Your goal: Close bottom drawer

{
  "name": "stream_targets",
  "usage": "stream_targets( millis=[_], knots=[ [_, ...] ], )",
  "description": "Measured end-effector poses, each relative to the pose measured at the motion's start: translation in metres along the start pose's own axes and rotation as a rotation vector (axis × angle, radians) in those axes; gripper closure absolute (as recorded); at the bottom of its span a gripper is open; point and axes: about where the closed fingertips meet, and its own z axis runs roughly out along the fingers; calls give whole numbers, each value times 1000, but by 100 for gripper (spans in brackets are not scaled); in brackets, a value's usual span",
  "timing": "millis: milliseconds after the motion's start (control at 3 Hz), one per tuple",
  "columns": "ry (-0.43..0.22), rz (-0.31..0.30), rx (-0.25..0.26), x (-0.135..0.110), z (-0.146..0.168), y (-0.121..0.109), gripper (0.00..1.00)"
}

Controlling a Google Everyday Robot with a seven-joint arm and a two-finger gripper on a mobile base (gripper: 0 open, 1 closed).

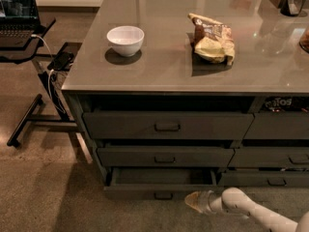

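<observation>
The bottom drawer (159, 188) is the lowest of three dark grey drawers in the left stack. It stands a little way out, with a strip of its plain interior showing. Its small central pull (163, 195) faces the floor side. My gripper (193, 202) is at the end of the white arm that comes in from the lower right. It is low, right in front of the drawer front and just right of the pull. Whether it touches the front does not show.
A white bowl (125, 40) and a snack bag (212, 45) lie on the grey counter (164, 76). A laptop stand (29, 57) with cables stands at the left on the carpet. More drawers (275, 158) fill the right-hand column.
</observation>
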Motion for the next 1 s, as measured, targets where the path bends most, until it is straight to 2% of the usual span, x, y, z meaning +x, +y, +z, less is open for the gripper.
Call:
stream_targets(
  millis=[333,667,1000],
  knots=[
    [50,22,46,20,20,-39,100],
    [75,52,42,33,32,-46,0],
    [75,52,42,33,32,-46,0]
  ],
)
